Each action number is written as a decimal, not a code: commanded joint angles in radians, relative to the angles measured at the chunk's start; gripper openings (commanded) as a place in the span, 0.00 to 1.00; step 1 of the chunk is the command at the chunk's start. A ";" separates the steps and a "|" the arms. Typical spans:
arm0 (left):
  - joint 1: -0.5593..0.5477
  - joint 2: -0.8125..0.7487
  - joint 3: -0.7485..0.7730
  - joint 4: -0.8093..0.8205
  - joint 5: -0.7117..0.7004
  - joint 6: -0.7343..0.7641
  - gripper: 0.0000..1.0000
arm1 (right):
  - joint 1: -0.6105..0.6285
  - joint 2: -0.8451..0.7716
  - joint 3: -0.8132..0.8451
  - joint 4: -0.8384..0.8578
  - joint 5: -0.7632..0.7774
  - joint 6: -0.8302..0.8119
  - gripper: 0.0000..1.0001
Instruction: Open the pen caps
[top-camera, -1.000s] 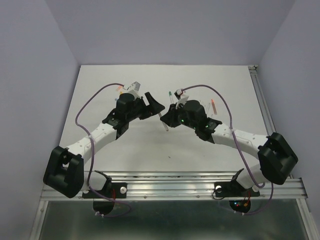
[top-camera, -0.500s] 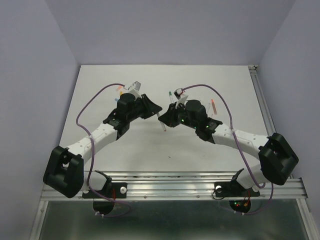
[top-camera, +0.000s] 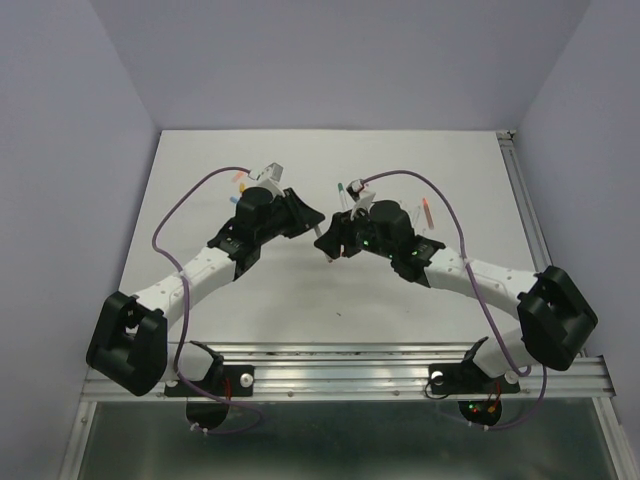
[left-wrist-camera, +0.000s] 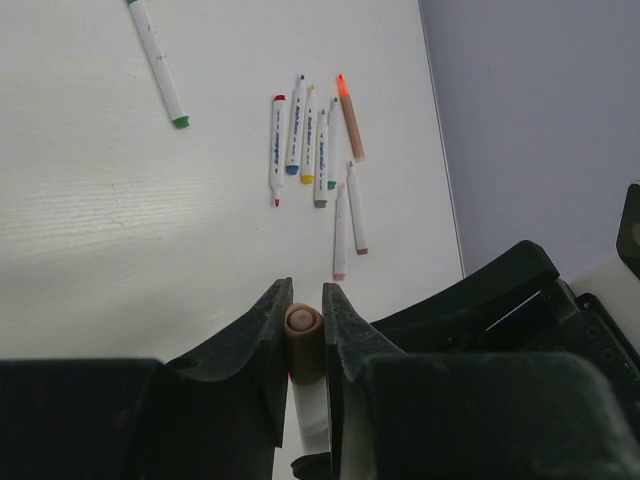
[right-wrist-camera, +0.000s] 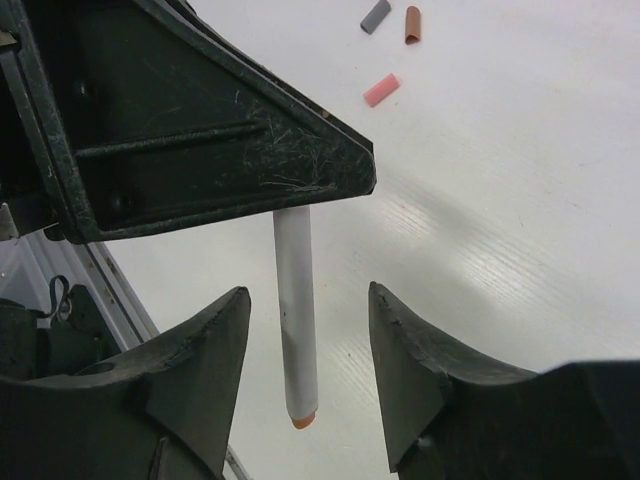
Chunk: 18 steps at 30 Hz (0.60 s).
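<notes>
My left gripper (left-wrist-camera: 306, 300) is shut on the tan cap (left-wrist-camera: 303, 335) of a pen, and the white barrel (left-wrist-camera: 311, 410) runs down between the jaws. In the right wrist view that barrel (right-wrist-camera: 296, 320) hangs from the left gripper's finger (right-wrist-camera: 250, 150), ending in a small orange tip. My right gripper (right-wrist-camera: 308, 292) is open around the barrel, with gaps on both sides. In the top view the two grippers (top-camera: 308, 215) (top-camera: 325, 243) meet above the table's middle. Loose grey (right-wrist-camera: 375, 16), brown (right-wrist-camera: 413, 25) and pink (right-wrist-camera: 381, 90) pen caps lie on the table.
Several uncapped pens (left-wrist-camera: 315, 150) lie side by side beyond the left gripper, one with an orange tip (left-wrist-camera: 350, 118). A pen with a green end (left-wrist-camera: 158, 62) lies apart to the left. The back wall (left-wrist-camera: 540, 120) rises past the table's far edge.
The left gripper has closed on the pen's cap end. The right gripper, which was holding the barrel, has opened and let go of it.
</notes>
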 joint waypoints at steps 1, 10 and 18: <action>-0.016 -0.017 0.039 0.048 -0.015 0.014 0.00 | 0.000 0.017 0.049 0.007 -0.012 -0.028 0.56; -0.024 -0.016 0.062 0.041 -0.074 0.041 0.00 | 0.000 0.067 0.061 0.029 -0.056 -0.013 0.07; 0.160 0.099 0.249 0.001 -0.325 0.100 0.00 | 0.155 -0.074 -0.167 0.039 -0.024 0.097 0.01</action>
